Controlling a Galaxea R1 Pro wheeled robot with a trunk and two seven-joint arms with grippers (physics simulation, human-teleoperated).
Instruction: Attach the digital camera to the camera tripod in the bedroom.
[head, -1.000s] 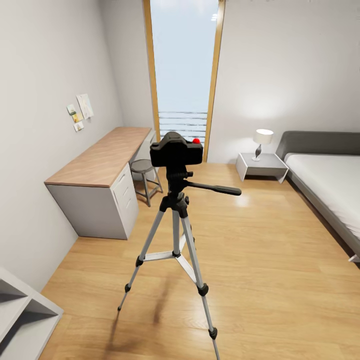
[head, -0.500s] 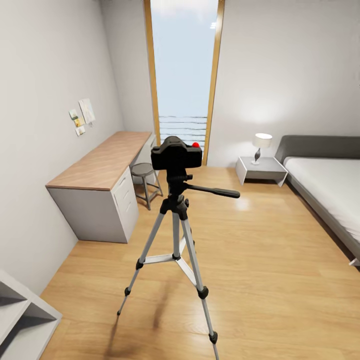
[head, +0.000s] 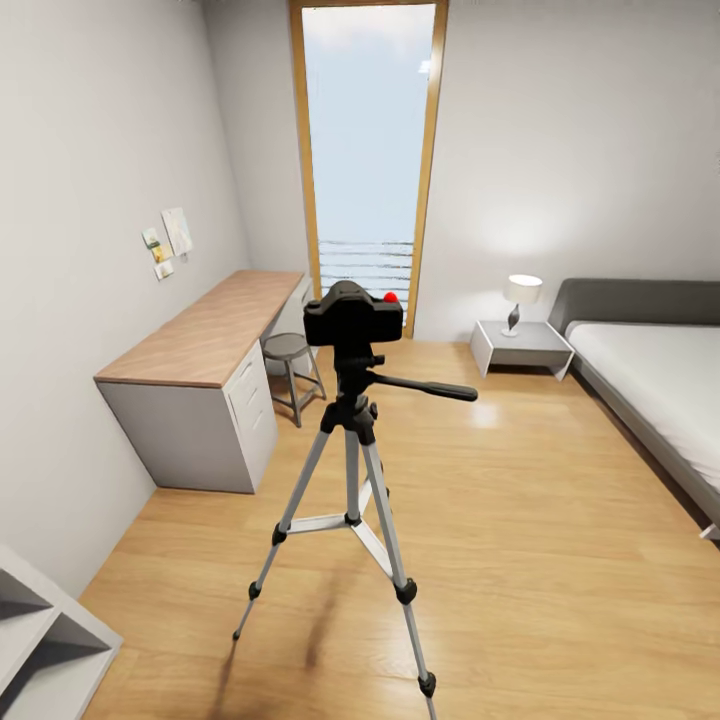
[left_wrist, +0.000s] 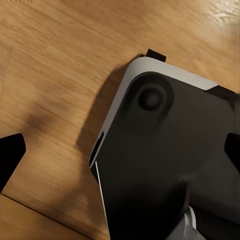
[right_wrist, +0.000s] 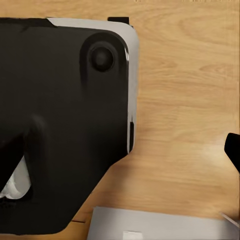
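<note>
Digital camera (head: 353, 314): small and black, red button on top, sitting on the head of the tripod in the middle of the head view.
Camera tripod (head: 350, 470): standing upright on the wood floor (head: 520, 540), three silver legs spread out, black feet, long black handle sticking out toward the bed side.
Bedroom: pale grey walls, tall wood-framed window (head: 368, 150) straight behind the camera.
Desk (head: 205, 335): wood top, grey drawers, against the left wall, a little round stool (head: 290, 350) just beside it.
Notes (head: 168, 240): small papers stuck on the wall above the desk.
Bed (head: 650, 370): grey, at the right side, well apart from the tripod.
Nightstand (head: 520, 345): white, between window and bed, small lamp (head: 522, 295) on top.
Shelf (head: 40, 640): white, at the bottom left corner.
Left gripper (left_wrist: 120, 150): two dark fingertips at the far edges of the left wrist view, spread wide, holding nothing, above the robot's dark base (left_wrist: 170, 160) and the floor.
Right gripper: one dark fingertip (right_wrist: 233, 147) at the edge of the right wrist view; cannot tell how wide the jaws are; nothing seen in them.
Camera and jaws: camera up on the tripod, well apart from both grippers, which point down at the floor.
</note>
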